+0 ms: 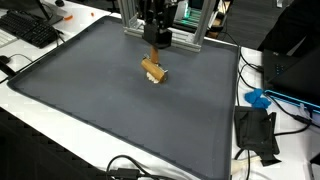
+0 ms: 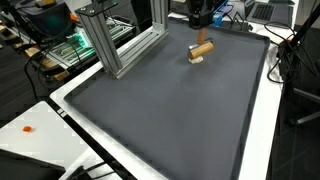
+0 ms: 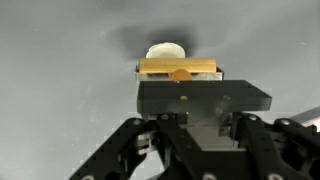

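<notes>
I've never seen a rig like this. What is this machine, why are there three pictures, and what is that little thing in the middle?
It is a robot arm ending in a two-fingered claw, called a gripper. Two pictures come from cameras standing outside the robot, looking at the same table from different places. The third comes from a camera on the arm's wrist, looking down past the gripper itself. A large dark grey mat covers the table. The gripper is shut on a small wooden roller with a handle, held low over the mat. Whether it touches the mat I cannot tell. At the mat's edge stands a metal frame, and a keyboard lies beside the mat.
</notes>
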Robot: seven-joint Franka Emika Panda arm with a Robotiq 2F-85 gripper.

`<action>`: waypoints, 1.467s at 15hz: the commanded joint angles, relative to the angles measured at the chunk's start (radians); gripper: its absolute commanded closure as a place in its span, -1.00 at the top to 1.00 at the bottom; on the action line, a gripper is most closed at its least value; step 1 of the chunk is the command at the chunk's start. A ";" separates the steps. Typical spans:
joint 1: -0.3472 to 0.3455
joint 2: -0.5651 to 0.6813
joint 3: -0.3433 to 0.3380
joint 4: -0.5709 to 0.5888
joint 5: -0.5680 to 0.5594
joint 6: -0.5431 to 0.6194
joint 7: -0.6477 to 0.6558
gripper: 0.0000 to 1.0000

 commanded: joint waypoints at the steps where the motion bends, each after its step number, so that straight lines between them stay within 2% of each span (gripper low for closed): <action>1: 0.015 0.014 -0.016 0.019 -0.006 -0.037 0.052 -0.53; 11: 0.021 0.016 -0.006 0.002 0.034 -0.102 0.023 -0.53; 15: 0.029 0.019 -0.002 -0.002 0.034 -0.061 0.009 -0.53; 22: 0.038 0.044 -0.025 -0.002 -0.068 0.023 0.090 -0.53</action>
